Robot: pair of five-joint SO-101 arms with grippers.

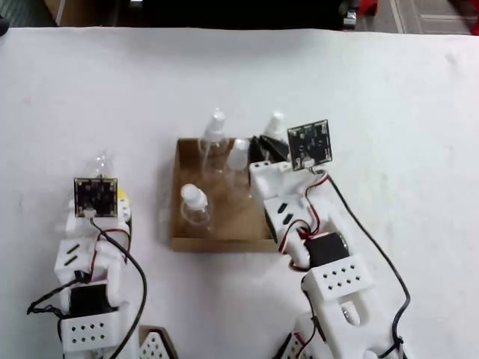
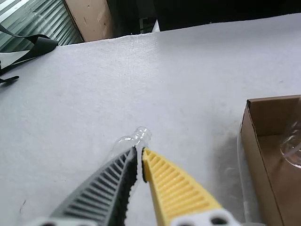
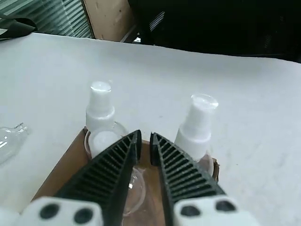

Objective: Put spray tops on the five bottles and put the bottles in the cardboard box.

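A clear bottle with no spray top lies on the white table, its open neck pointing away from my left gripper, which is shut on nothing above its body. From above, that bottle pokes out ahead of the left arm. The cardboard box sits mid-table and holds three capped bottles. Another capped bottle stands at the box's far right corner. My right gripper hangs over the box between two white tops, open and empty.
The box's near wall stands a little to the right of the left gripper. Open white table surrounds the box on all sides. The far table edge meets a dark background.
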